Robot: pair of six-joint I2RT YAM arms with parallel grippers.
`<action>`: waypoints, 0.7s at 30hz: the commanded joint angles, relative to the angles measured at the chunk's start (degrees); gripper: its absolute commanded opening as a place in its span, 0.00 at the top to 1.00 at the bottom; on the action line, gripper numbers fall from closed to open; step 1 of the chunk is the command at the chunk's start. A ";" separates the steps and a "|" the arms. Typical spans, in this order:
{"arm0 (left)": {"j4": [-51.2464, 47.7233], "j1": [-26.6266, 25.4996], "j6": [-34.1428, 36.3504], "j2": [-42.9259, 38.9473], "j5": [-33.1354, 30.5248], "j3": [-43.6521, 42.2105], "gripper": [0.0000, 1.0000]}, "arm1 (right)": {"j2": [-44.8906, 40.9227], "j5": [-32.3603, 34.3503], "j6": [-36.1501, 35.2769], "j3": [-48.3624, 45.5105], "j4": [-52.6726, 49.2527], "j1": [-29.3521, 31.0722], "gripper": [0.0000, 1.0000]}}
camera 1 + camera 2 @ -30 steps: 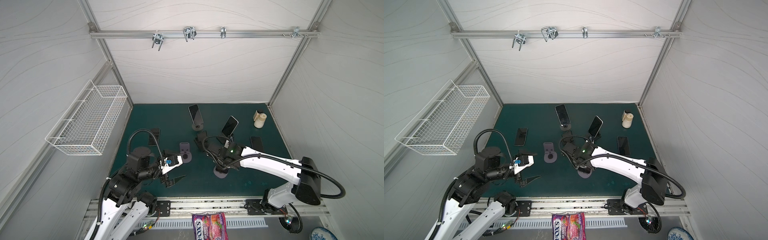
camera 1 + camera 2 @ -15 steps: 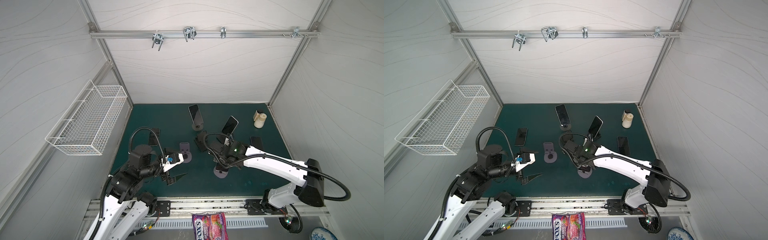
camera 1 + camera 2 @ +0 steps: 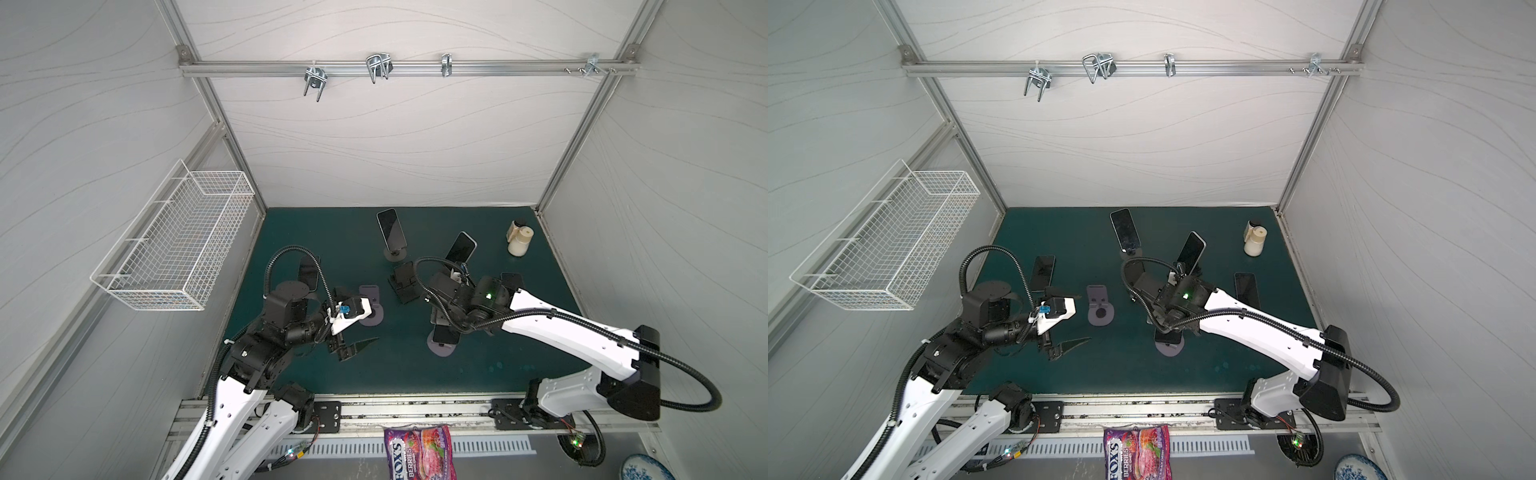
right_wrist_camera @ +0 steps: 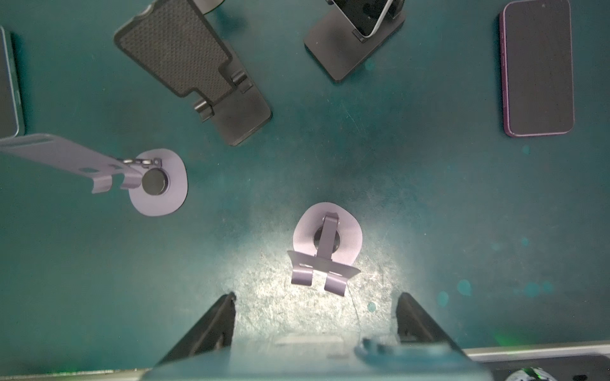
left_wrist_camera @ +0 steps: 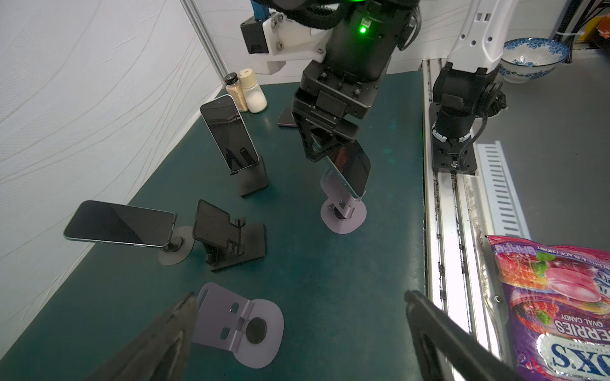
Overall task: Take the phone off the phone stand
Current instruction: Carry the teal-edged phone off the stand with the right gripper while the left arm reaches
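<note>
Fingers of the right gripper (image 5: 326,148) were clamped on the upper end of the dark phone (image 5: 351,168), held tilted just above the upright lilac phone stand (image 5: 343,216), clear of its lips. The left gripper (image 5: 300,295) gaped wide, empty, beside the other lilac stand.

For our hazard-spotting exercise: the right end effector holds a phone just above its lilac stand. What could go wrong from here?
1. The right end effector pinches the phone near one end only; tilted, it might pivot or slip out.
2. The phone's low edge hangs close to the stand; moving sideways could snag and tip it.
</note>
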 commanded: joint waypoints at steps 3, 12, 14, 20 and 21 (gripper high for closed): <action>8.72 -0.35 -3.37 2.19 2.33 1.94 0.01 | -2.91 -3.28 -4.53 3.12 -5.98 -2.70 0.40; 11.81 -4.37 -4.62 6.81 -0.21 3.03 0.01 | -5.15 -11.22 -14.99 4.02 -9.69 -14.31 0.41; 12.96 -5.21 -5.59 7.55 -0.29 3.04 0.01 | -5.33 -12.69 -17.56 3.94 -10.30 -17.83 0.43; 14.84 -8.57 -6.90 10.61 -2.80 3.71 0.01 | -3.76 -16.60 -24.97 2.89 -10.45 -27.97 0.43; 14.63 -9.29 -7.44 11.60 -4.00 4.44 0.01 | -3.09 -17.03 -26.11 2.95 -10.36 -29.47 0.43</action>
